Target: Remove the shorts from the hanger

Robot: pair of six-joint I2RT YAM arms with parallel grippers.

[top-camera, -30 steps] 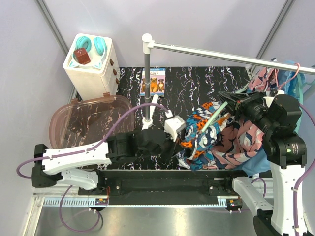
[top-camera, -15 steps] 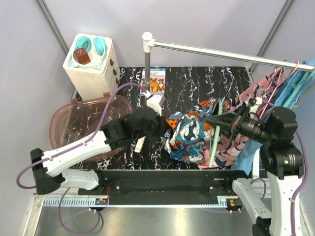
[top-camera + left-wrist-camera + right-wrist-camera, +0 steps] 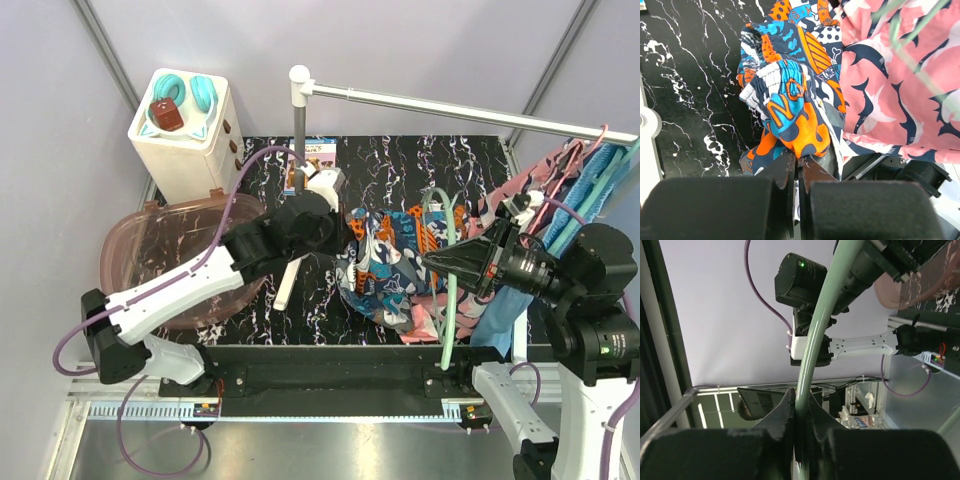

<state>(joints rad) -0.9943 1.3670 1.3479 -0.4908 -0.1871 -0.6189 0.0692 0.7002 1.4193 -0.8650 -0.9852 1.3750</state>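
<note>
Patterned shorts (image 3: 385, 265) lay bunched in the middle of the table (image 3: 400, 160), dragged left of where they sat a second before and touching the pink shorts (image 3: 890, 85). The green hanger (image 3: 449, 310) had swung round to cross the pile's right edge. The left gripper (image 3: 799, 162) was fully shut, pinching a fold of patterned cloth. The right gripper (image 3: 800, 405) was clamped on the hanger's rod. Judged: that pair nearly clear of it.
</note>
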